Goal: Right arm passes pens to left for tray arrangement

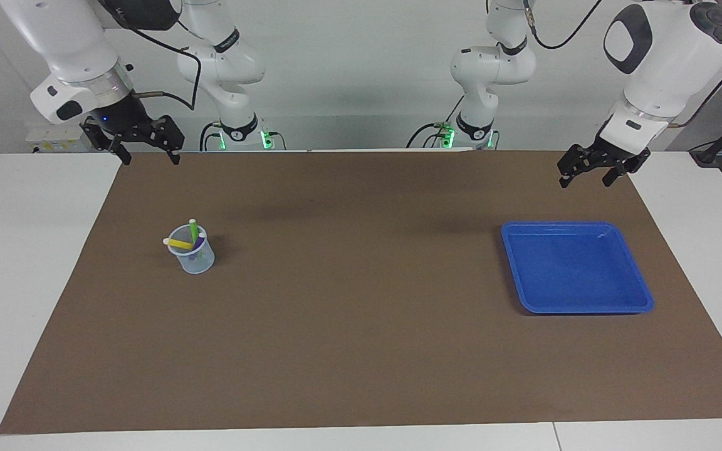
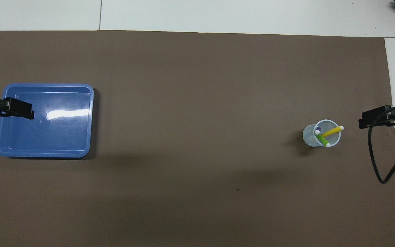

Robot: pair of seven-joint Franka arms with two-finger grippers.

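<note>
Three pens stand in a small translucent cup [image 1: 198, 258] on the brown mat, toward the right arm's end: a yellow pen [image 1: 179, 243], a green pen [image 1: 194, 231] and a purple pen [image 1: 197, 252]. From overhead the yellow pen [image 2: 333, 130] leans out over the cup's rim. The blue tray [image 1: 586, 308] lies empty toward the left arm's end. My right gripper [image 1: 150, 156] hangs open and empty, high over the mat's edge, well apart from the cup. My left gripper [image 1: 585, 181] hangs open and empty above the mat by the tray's rim [image 2: 46, 154].
The brown mat [image 1: 361, 313] covers most of the white table [image 1: 29, 282]. A black cable [image 2: 377, 164] loops down from the right arm over the mat's edge. Both arm bases stand at the robots' end of the table.
</note>
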